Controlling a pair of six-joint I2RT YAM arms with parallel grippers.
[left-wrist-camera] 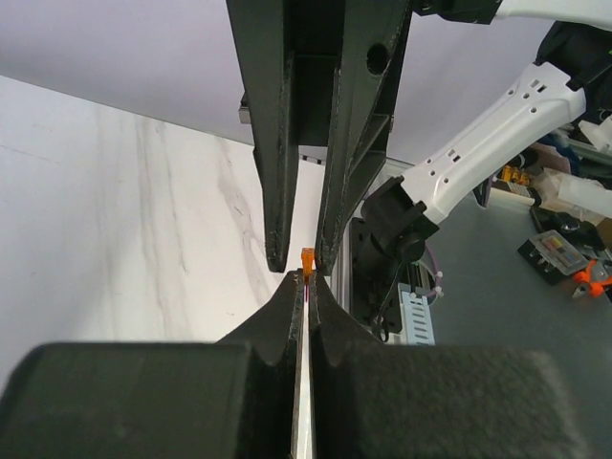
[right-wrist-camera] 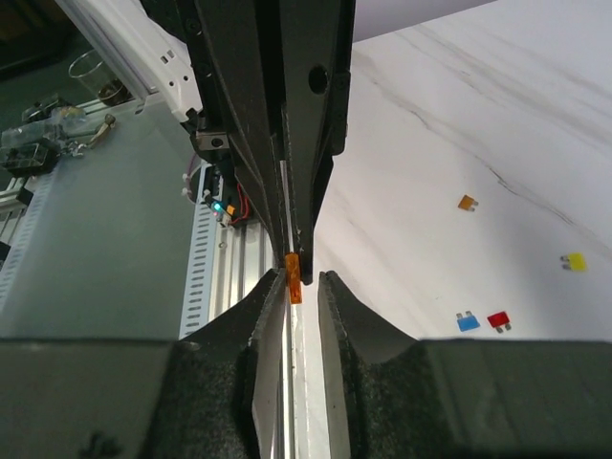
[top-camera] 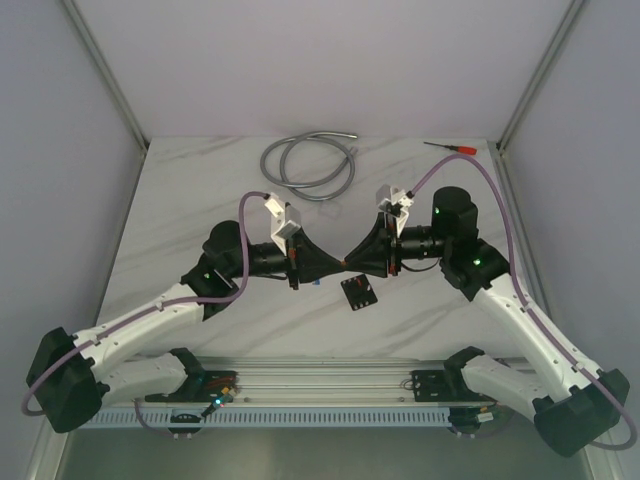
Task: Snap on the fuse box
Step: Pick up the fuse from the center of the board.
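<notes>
The fuse box (top-camera: 357, 292), a small black square block, lies on the marble table just in front of the two grippers, and neither touches it. My left gripper (top-camera: 335, 267) (left-wrist-camera: 306, 278) is shut on a tiny orange fuse (left-wrist-camera: 307, 256) (right-wrist-camera: 294, 277), whose end sticks out past its tips. My right gripper (top-camera: 358, 263) (right-wrist-camera: 304, 279) meets it tip to tip above the table. Its jaws are open around the fuse: the fuse lies against one pad, with a gap to the other.
A grey coiled cable (top-camera: 310, 165) and a red-handled screwdriver (top-camera: 455, 148) lie at the back of the table. Loose fuses lie on the marble: orange (right-wrist-camera: 467, 203), yellow (right-wrist-camera: 574, 261), blue (right-wrist-camera: 468, 322), red (right-wrist-camera: 498, 320). An aluminium rail (top-camera: 320, 385) runs along the near edge.
</notes>
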